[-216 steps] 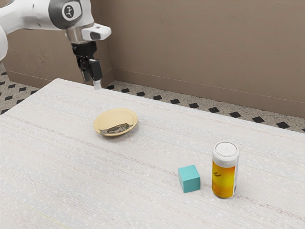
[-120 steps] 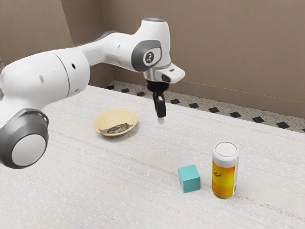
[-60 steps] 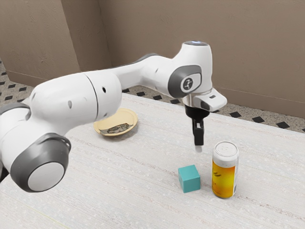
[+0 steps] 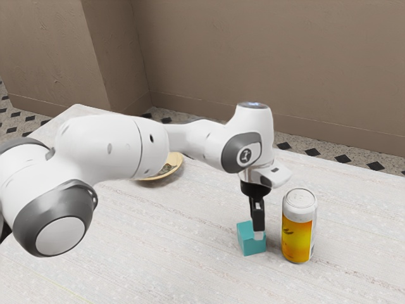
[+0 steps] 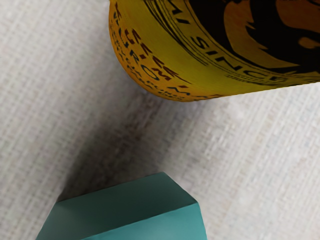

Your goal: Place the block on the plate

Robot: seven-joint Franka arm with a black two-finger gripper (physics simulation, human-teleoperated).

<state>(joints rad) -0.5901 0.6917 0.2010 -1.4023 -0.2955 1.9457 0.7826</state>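
The teal block [image 4: 248, 240] stands on the table beside the can, on its left in the exterior view. My gripper [image 4: 257, 227] is down at the block, its lower end overlapping the block's upper right part; whether it is open or shut on the block cannot be told. In the wrist view the block [image 5: 145, 226] is large and close under my hand at the lower edge. The shallow yellow plate [image 4: 178, 169] lies farther back toward the exterior view's left, partly hidden behind my arm, with a dark patterned patch on its surface.
An upright can [image 4: 297, 235] with a white top and yellow-orange label stands close to the gripper and block; in the wrist view the can [image 5: 175, 65] is a short gap from the block. The pale table [image 4: 190, 266] extends around them, with a brown wall behind.
My gripper has swung across from above the table's far left side, past the plate, and come down to the block. The block, can and plate have not moved.
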